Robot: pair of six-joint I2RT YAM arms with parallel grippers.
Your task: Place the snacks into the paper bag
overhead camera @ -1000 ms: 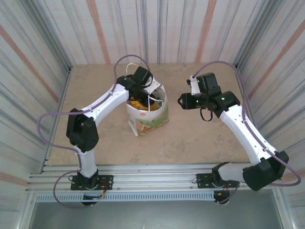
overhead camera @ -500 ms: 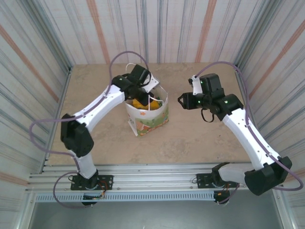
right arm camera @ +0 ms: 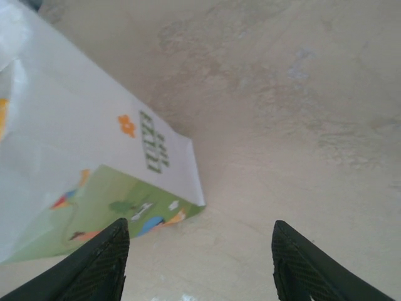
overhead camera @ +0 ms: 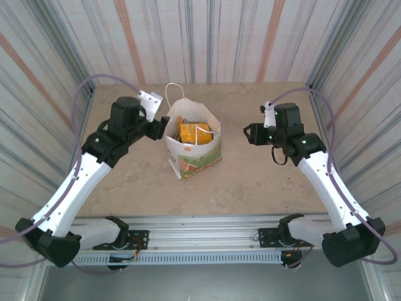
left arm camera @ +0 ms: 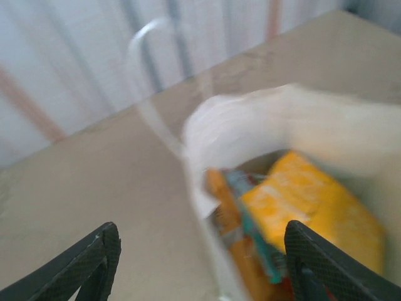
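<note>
A: Near edge?
B: Open desk lies before the paper bag, upright mid-desk, snacks inside.
A: Beside it?
B: Left gripper released just beside its rim; right gripper released, apart. Corrugated walls behind.

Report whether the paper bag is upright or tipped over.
Upright: the paper bag stands on the table, mouth open upward, snacks visible inside.
</note>
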